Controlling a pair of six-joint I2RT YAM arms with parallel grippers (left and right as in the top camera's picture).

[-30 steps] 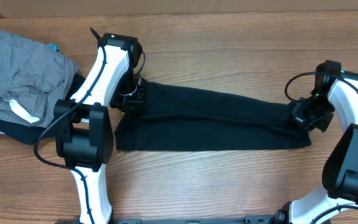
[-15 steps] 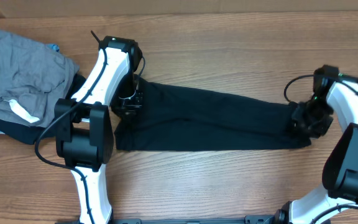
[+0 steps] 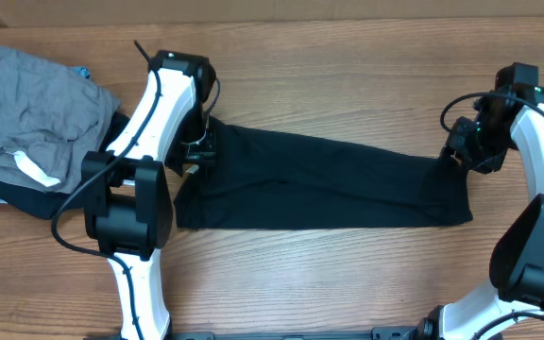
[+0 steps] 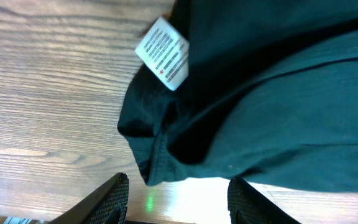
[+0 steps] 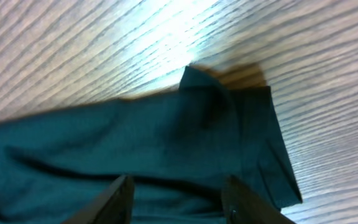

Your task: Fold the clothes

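The clothes (image 3: 329, 184), a black T-shirt, lie folded into a long flat band across the middle of the wooden table. My left gripper (image 3: 196, 151) hovers at the band's left end, open. In the left wrist view, bare wood shows between its fingertips (image 4: 115, 198), and the shirt's edge (image 4: 166, 162) with the white neck tag (image 4: 163, 53) lies just ahead. My right gripper (image 3: 468, 151) is at the band's far right corner, open. In the right wrist view its fingers (image 5: 114, 200) stand above the fabric (image 5: 166, 143), holding nothing.
A crumpled grey garment (image 3: 36, 104) with a white label (image 3: 36, 170) lies at the back left on a dark garment (image 3: 26, 200). A bit of blue (image 3: 81, 72) shows beside it. Both white arms (image 3: 130, 227) rise from the near edge.
Both grippers have opened and let go of the shirt's ends. The right gripper has moved toward the far side, off the right end. The left has barely shifted.
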